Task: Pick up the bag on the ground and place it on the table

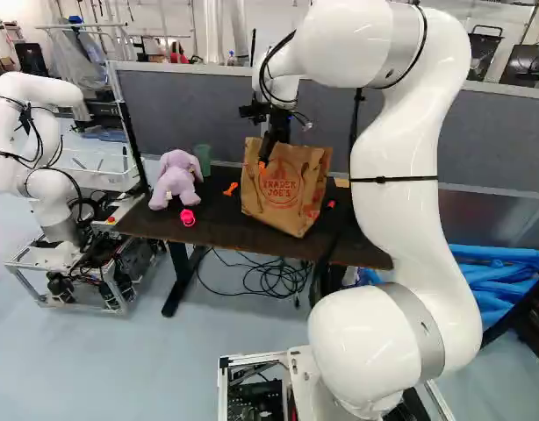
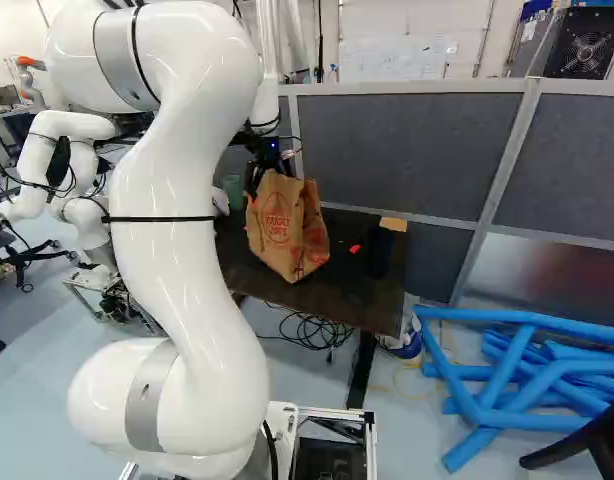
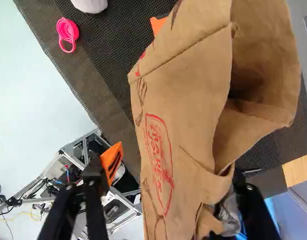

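Observation:
The brown paper bag (image 1: 291, 203) stands on the dark table (image 1: 219, 230), leaning a little, its base close to the front edge. At its top, my gripper (image 1: 271, 147) points down in the left base view. The wrist view shows the gripper (image 3: 176, 170) open around the upper part of the bag (image 3: 186, 95). One orange pad (image 3: 112, 161) stands apart from the printed side; the other finger is partly hidden behind the crumpled paper.
On the table are a purple plush toy (image 1: 176, 178), a pink ring-like item (image 1: 188, 217), a green cup (image 1: 202, 158) and small orange pieces (image 1: 231, 189). A grey partition (image 2: 407, 150) rises behind. Another robot (image 1: 50, 167) stands at the left; blue tubes (image 2: 527, 375) lie to the right.

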Robot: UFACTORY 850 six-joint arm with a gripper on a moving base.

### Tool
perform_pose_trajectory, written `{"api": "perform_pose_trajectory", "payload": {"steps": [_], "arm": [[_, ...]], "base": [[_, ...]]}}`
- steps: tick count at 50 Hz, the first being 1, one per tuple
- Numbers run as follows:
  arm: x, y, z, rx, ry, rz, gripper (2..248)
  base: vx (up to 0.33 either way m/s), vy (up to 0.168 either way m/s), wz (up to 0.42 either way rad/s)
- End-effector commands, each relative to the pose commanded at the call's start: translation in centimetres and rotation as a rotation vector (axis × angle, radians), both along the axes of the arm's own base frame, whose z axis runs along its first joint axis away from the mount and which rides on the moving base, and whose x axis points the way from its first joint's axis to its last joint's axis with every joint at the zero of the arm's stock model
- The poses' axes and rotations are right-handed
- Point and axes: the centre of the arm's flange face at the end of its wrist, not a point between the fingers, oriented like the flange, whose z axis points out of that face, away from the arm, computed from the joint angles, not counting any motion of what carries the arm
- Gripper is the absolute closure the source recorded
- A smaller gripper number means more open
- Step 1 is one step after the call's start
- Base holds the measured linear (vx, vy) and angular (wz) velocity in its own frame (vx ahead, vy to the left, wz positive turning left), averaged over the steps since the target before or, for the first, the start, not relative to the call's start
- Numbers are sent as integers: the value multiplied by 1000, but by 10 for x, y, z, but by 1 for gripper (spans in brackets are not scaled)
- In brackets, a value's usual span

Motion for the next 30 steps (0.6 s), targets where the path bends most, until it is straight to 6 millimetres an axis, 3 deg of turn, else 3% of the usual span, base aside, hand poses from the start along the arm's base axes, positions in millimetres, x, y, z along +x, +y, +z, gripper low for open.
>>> {"api": "perform_pose_trajectory", "payload": {"steps": [2,3,7,8,30], "arm": [[0,0,0,0,0,0,64],[0,0,0,0,0,0,27],[0,0,0,0,0,0,27],[0,0,0,0,0,0,4],[0,0,1,0,-1,0,3]], "base": [[0,0,0],[0,0,0],[0,0,0],[0,0,0],[0,0,0]]}}
